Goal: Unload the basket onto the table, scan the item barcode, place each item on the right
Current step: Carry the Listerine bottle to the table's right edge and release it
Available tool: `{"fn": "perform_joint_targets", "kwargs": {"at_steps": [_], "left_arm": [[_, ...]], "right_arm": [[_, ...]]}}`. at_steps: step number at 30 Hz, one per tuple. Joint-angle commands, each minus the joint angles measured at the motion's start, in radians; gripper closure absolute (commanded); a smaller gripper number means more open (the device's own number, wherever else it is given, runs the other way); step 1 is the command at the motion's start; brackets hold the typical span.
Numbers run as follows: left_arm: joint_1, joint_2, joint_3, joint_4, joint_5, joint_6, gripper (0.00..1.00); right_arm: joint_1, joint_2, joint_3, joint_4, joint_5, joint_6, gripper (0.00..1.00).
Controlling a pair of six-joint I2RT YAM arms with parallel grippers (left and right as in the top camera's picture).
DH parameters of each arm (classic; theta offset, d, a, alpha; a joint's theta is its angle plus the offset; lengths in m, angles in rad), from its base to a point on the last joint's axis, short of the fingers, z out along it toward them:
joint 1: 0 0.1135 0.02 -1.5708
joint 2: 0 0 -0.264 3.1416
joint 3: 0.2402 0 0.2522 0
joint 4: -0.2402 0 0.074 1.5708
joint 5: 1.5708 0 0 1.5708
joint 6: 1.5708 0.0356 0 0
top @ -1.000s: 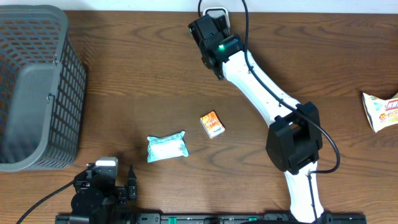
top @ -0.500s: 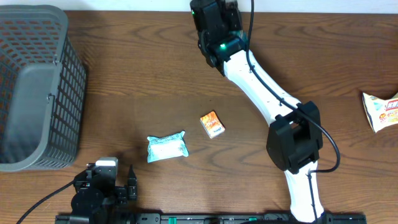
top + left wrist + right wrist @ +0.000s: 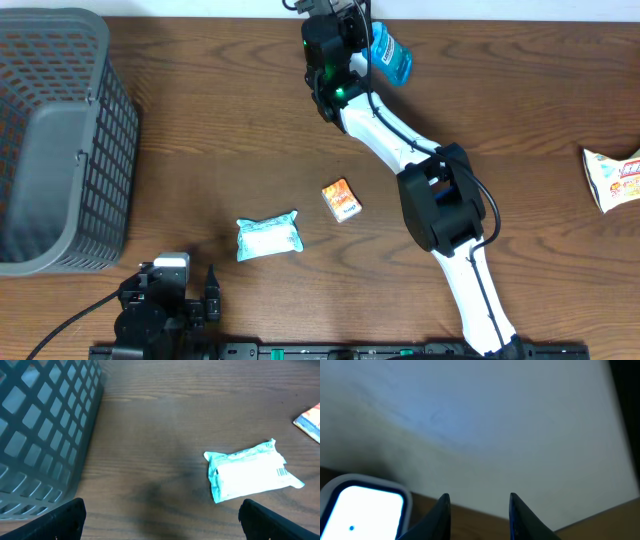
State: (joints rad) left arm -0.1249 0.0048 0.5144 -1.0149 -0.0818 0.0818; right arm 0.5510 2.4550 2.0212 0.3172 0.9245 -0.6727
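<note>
Overhead shows a blue packet [image 3: 391, 55] at the far edge of the surface [image 3: 220, 150], well to the right of the grey basket [image 3: 115, 120] and level with its far rim. It sits just beside the head of the right arm, which stretches out to that edge. In the right wrist view, the right end effector [image 3: 479, 502] has its fingers [image 3: 444, 512] a narrow way apart. Whether it has hold of the blue packet I cannot tell. A white device [image 3: 362, 510] with a lit face sits low and left in that view.

An orange box [image 3: 341, 199] lies on the surface well right of the basket. A white and teal pouch [image 3: 268, 238] lies between the basket and the box, its barcode showing in the left wrist view. A snack bag [image 3: 612, 178] lies at the edge farthest from the basket. The left end effector [image 3: 162, 515] hovers just off the basket's near corner, fingers spread wide, holding nothing.
</note>
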Motion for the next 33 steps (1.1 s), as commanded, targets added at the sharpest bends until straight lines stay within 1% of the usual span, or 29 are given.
{"fn": "perform_joint_targets", "kwargs": {"at_steps": [1,6,9,17,20,24,33], "left_arm": [[0.002,0.001,-0.001,-0.001,-0.009,-0.001,0.02],[0.002,0.001,-0.001,-0.001,-0.009,-0.001,0.02],[0.002,0.001,-0.001,-0.001,-0.009,-0.001,0.02],[0.002,0.001,-0.001,-0.001,-0.009,-0.001,0.02],[0.002,0.001,-0.001,-0.001,-0.009,-0.001,0.02],[0.002,0.001,-0.001,-0.001,-0.009,-0.001,0.02],[0.002,0.001,-0.001,-0.001,-0.009,-0.001,0.02]], "right_arm": [[-0.001,-0.025,0.083,0.023,-0.01,-0.135,0.99],[-0.001,0.015,0.163,0.023,-0.098,-0.142,0.99],[0.007,0.088,0.243,0.024,-0.134,-0.183,0.99],[0.006,0.364,0.554,0.024,-0.142,-0.459,0.99],[0.005,0.383,0.573,0.023,-0.178,-0.471,0.99],[0.006,0.384,0.573,0.024,-0.231,-0.562,0.99],[0.012,0.386,0.573,0.033,-0.293,-0.567,0.99]]}}
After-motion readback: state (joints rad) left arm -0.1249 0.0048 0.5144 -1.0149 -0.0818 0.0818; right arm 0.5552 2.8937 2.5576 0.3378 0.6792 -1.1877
